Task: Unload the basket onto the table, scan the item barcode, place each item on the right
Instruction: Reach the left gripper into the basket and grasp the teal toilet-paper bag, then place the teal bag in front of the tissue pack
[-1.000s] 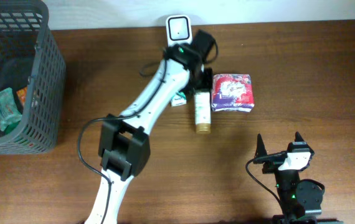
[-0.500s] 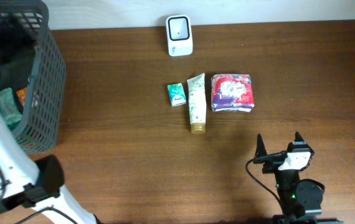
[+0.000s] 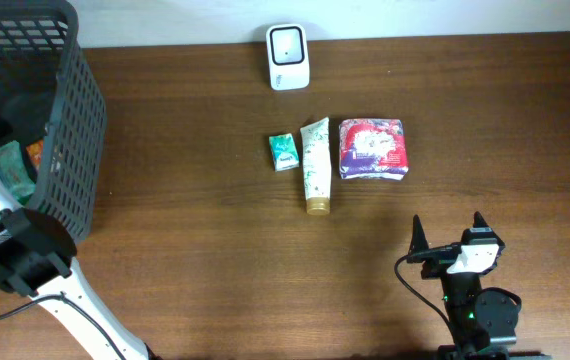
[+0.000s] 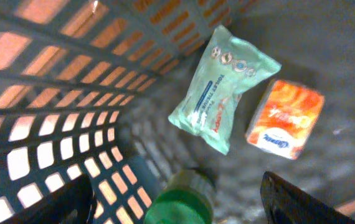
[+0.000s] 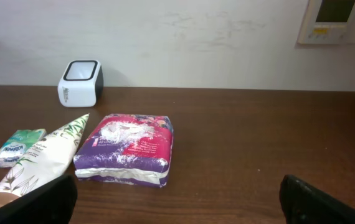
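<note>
basket (image 3: 65,120) contents clear from left wrist only (wipes (image 4: 218,87), orange pack (image 4: 286,118)), left gripper (image 4: 177,190), right gripper (image 3: 447,222) gaping empty

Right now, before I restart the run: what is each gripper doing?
Left gripper: open inside the basket, gripping nothing.
Right gripper: open, empty.

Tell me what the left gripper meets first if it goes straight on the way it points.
Most likely the blurred green round-topped item lying between its fingers inside the basket; the left gripper points down at it. Depth is unclear, and past that item only the basket floor shows.
</note>
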